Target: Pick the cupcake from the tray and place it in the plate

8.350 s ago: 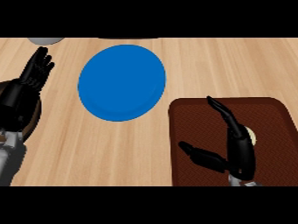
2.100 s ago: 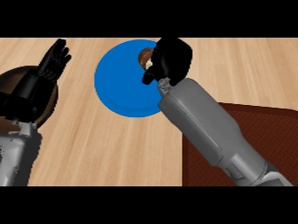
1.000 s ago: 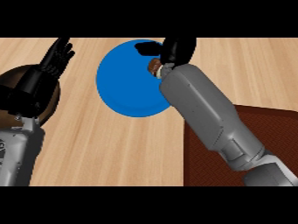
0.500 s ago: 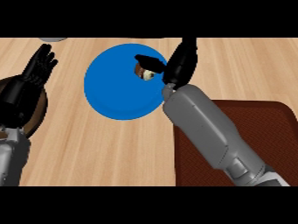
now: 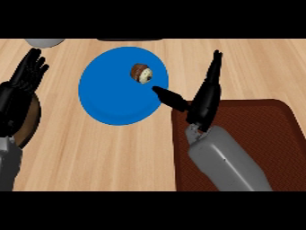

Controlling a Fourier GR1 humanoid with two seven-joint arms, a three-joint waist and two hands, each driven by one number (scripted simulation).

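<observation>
The right hand point(image 5: 205, 96) has pulled back from the plate to the brown tray's point(image 5: 287, 134) upper-left corner, fingers straight, holding nothing. At left the left hand point(image 5: 24, 78) rests open. One cupcake point(image 5: 141, 72) lies released on the single blue plate point(image 5: 109, 96), upper centre.

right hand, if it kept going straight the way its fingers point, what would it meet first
Probably nothing. The right hand is open, its fingers aimed at the view's top over bare counter, passing right of the blue plate and the cupcake. Its height is unclear.
</observation>
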